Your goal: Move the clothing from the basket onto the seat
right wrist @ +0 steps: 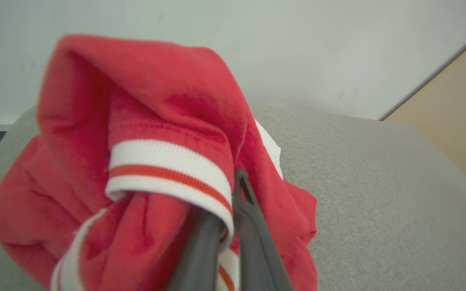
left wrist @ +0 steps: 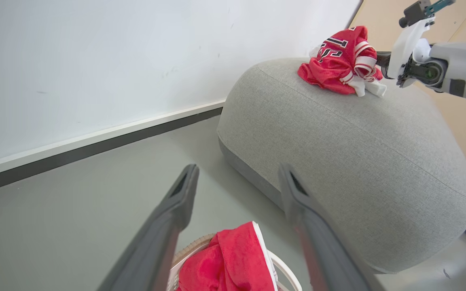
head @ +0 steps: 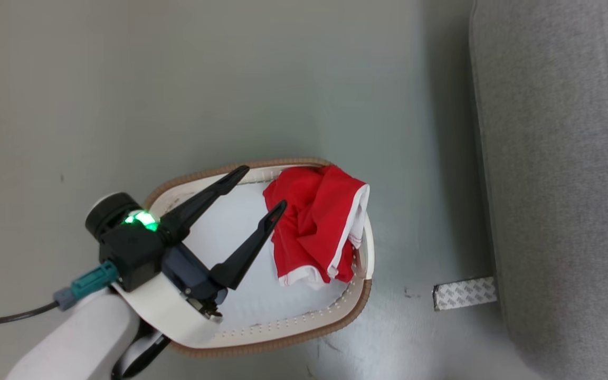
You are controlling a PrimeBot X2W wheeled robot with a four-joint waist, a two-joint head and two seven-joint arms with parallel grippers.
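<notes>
On top of the large light-grey fabric sofa lies the crumpled red numbered jersey, with the right gripper nearly closed on a fold of it, so retreating before full release would likely drag it off the sofa. Beside the sofa, the oval white perforated plastic basket holds a red white-trimmed garment draped over its rim; the left gripper, jaws wide apart and empty, could pinch the wall too and lift the basket. Count: one sofa, one basket, two garments, two grippers.
</notes>
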